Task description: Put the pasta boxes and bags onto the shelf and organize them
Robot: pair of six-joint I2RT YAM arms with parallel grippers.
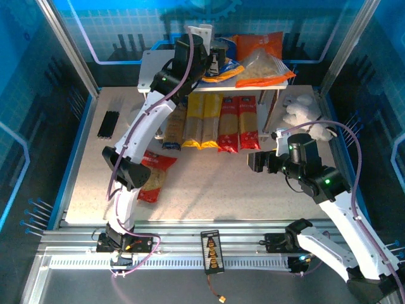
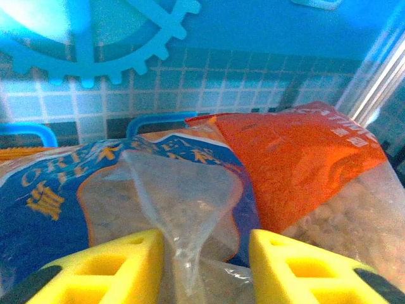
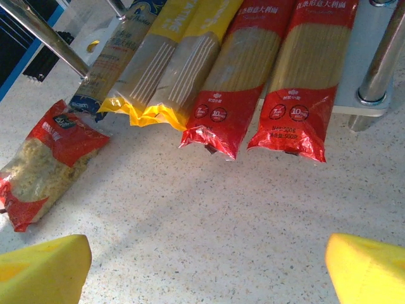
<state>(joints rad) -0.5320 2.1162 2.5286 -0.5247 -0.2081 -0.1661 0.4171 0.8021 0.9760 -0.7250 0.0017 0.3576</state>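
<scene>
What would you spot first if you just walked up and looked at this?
Probably the bright row of spaghetti packs, blue, yellow and red, lying side by side on the lower board of the shelf. Next, the left pincer up at the top board, open around a crinkly fold of the blue bag, with the orange bag right beside it. A red bag lies alone on the table.

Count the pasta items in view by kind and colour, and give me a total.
Dark blue spaghetti pack: 1
Yellow spaghetti packs: 2
Red spaghetti packs: 2
Red bag: 1
Blue bag: 1
Orange bag: 1
Total: 8
</scene>
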